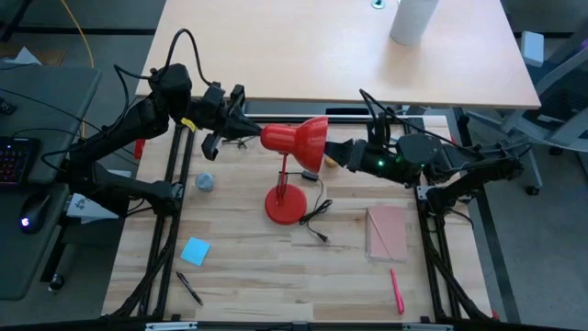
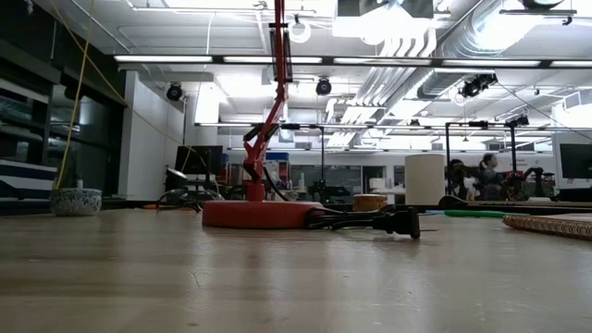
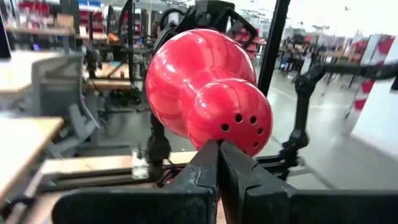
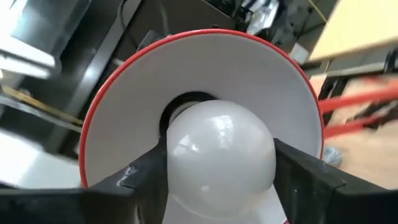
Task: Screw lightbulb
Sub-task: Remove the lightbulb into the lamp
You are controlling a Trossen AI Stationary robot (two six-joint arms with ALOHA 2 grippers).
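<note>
Right gripper (image 4: 217,180) at the mouth of the red lamp shade (image 4: 205,81), fingers (image 4: 146,174) set on either side of the lightbulb (image 4: 219,155) and touching it, clamped on its round white globe. Bulb's narrow end sits in the dark socket at the centre of the shade's white interior; how far it is seated cannot be told. In the high view the right gripper (image 1: 338,154) reaches in from the right, level with the shade's open end, bulb hidden there. Left gripper (image 3: 219,163) at the opposite, closed end of the shade, fingers pressed together with nothing between them, tips against the vented red cap (image 3: 230,118). Lamp stands on a round red base (image 1: 284,206) mid-table, black cord (image 1: 317,221) trailing beside it. Further out on the wooden table (image 1: 248,267): a blue note (image 1: 195,250), a black pen (image 1: 189,288), a pink notebook (image 1: 387,232), a red pen (image 1: 397,291), a small grey object (image 1: 204,182).
</note>
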